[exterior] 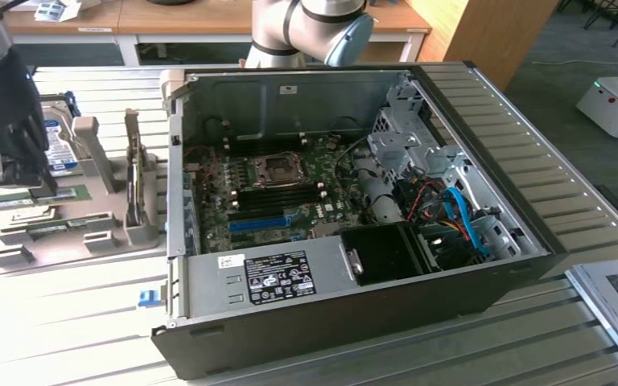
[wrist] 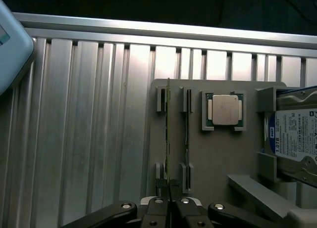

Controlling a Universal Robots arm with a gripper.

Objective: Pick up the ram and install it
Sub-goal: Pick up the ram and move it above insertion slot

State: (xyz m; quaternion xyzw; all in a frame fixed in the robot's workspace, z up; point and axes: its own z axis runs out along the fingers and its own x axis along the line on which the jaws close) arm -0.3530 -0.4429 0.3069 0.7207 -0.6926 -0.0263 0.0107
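Note:
The ram [wrist: 168,129] is a thin green stick, seen edge-on in the wrist view, lifted out of the slots of a grey holder [wrist: 218,154]. My gripper [wrist: 168,186] is shut near the middle of it, with one finger on each side. In the exterior view the dark gripper [exterior: 30,186] hangs over the holder [exterior: 94,233] at the far left, right above the green ram [exterior: 25,201]. A twin green stick [wrist: 186,134] stands in the neighbouring slots, untouched; it lies nearer the front in the exterior view [exterior: 57,229].
An open computer case [exterior: 524,233] lies in the middle with its motherboard [exterior: 277,193] exposed, black memory slots and a blue slot [exterior: 257,223] showing. A processor [wrist: 224,110] and a hard drive [wrist: 297,134] sit on the holder. The table is ribbed metal [wrist: 89,139].

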